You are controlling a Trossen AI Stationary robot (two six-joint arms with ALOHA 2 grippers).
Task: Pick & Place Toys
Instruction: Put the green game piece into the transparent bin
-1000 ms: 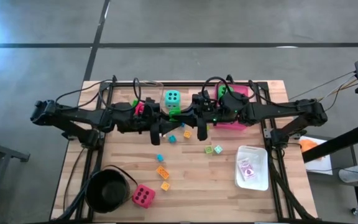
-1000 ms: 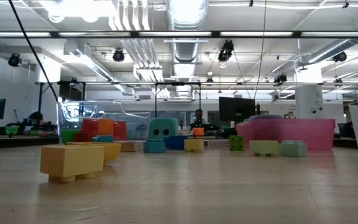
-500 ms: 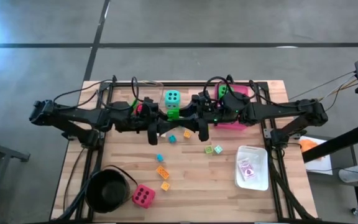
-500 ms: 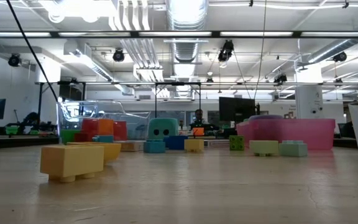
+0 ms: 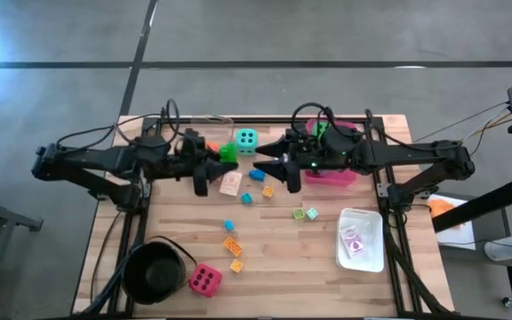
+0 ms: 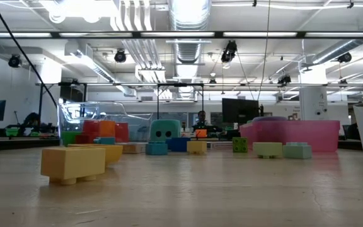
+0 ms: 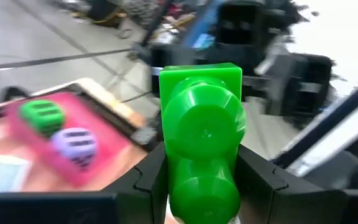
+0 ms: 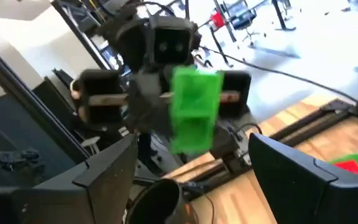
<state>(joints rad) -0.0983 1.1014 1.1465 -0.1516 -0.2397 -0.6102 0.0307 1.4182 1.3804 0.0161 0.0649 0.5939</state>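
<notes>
Left gripper (image 5: 223, 158) sits just beside the teal die (image 5: 246, 140), on the side away from the pink tray (image 5: 349, 174), clenched on a bright green block (image 7: 201, 143); in the left wrist view the block stands upright between the dark fingers (image 7: 143, 180), studs facing the camera. Right gripper (image 5: 272, 165) is on the teal die's other side, toward the pink tray, fingers spread wide and holding nothing; its wrist view looks across at the left gripper carrying the green block (image 8: 193, 107). The two grippers face each other, apart, with the teal die just behind the gap between them. A picture card (image 5: 230, 184) lies flat on the table (image 5: 274, 258) near the teal die, just below the left gripper in the high view. Small blocks lie scattered on the wood farther from the teal die: a blue one (image 5: 228, 226), an orange one (image 5: 232, 245), a yellow one (image 5: 236, 265), and a pale green pair (image 5: 305, 213). Green die (image 7: 41, 114) and purple die (image 7: 74, 143) rest inside the pink tray, touching, per the left wrist view. Pink-red die (image 5: 204, 281) sits well away from the teal die, touching the round black pot (image 5: 154, 272). White tray (image 5: 363, 240) lies below the pink tray in the high view, holding a card (image 5: 355, 244).
</notes>
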